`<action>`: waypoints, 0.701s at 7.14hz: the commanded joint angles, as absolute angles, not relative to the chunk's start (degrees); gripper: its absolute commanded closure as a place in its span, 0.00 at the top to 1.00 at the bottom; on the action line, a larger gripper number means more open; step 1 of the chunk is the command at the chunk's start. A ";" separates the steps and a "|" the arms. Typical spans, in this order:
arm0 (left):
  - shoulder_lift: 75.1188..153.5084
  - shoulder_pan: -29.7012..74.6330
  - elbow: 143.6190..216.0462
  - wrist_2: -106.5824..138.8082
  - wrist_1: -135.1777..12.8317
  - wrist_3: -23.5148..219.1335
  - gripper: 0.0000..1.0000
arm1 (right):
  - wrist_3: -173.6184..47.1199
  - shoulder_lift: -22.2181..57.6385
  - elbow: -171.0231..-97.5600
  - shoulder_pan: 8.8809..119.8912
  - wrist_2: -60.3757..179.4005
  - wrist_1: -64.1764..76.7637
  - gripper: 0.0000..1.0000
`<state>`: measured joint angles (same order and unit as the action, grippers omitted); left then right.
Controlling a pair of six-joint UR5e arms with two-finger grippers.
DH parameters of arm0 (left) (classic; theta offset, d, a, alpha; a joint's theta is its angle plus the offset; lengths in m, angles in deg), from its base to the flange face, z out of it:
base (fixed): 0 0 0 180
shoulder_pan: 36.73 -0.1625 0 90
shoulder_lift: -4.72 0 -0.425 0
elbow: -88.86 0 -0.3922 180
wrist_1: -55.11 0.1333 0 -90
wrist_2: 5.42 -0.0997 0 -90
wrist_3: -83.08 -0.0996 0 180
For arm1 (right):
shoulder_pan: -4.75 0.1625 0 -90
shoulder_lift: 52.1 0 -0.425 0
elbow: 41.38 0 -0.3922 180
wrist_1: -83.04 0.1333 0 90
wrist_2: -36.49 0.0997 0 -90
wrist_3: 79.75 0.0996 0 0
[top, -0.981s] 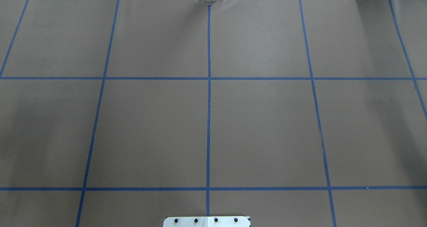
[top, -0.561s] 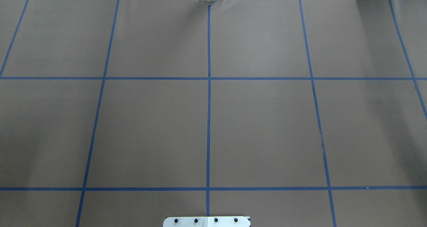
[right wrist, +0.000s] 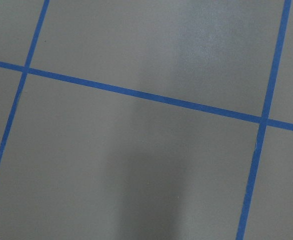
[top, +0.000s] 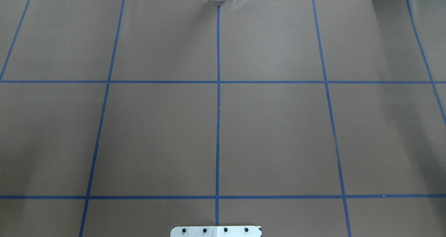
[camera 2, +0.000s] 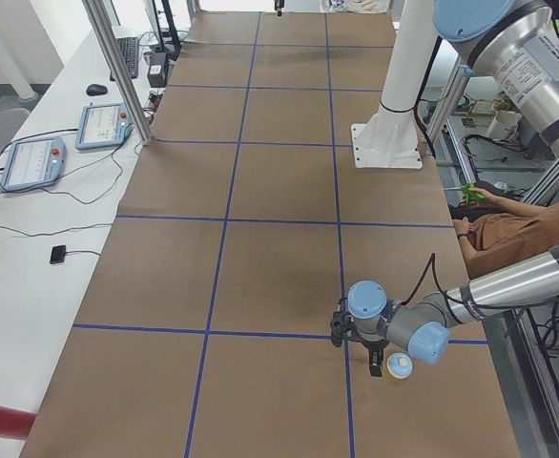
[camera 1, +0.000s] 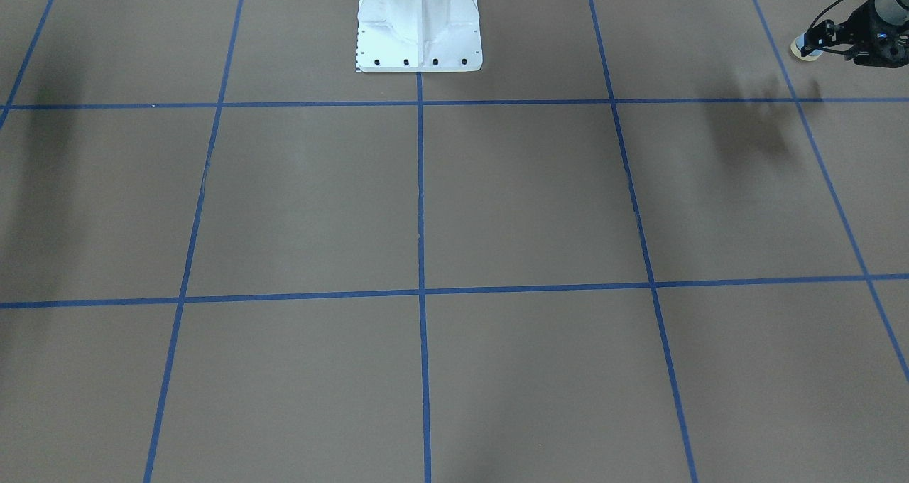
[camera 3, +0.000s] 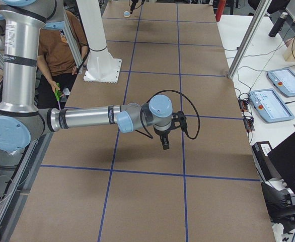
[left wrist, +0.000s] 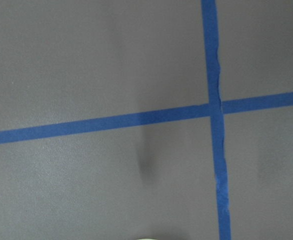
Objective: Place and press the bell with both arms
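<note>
The bell [camera 1: 807, 47] is small, light blue with a cream base, and lies at the tips of my left gripper [camera 1: 817, 37] near the table's end on my left. It also shows in the exterior left view [camera 2: 399, 364], just beside the left gripper [camera 2: 376, 364], and as a cream sliver in the left wrist view [left wrist: 149, 238]. The fingers do not hold it. My right gripper [camera 3: 165, 145] hangs above the brown table on a stretched-out arm; it is open. The overhead view shows neither arm nor the bell.
The white pedestal base [camera 1: 419, 35] stands at the table's near middle. A seated person [camera 2: 508, 239] is beside the robot. A metal frame post [camera 2: 117, 67] and teach pendants [camera 2: 31, 162] stand on the white side table. Blue tape lines [top: 217, 125] grid the brown table.
</note>
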<state>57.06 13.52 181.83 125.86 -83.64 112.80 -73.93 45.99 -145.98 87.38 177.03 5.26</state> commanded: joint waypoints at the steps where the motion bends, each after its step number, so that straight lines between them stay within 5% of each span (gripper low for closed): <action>1: 57.36 9.96 180.80 125.45 -83.76 113.66 1.00 | -73.86 45.99 -145.97 87.20 177.03 5.26 1.00; 5: 57.72 4.15 179.75 125.36 -83.85 113.49 1.00 | -73.95 45.81 -145.98 86.93 177.03 5.26 1.00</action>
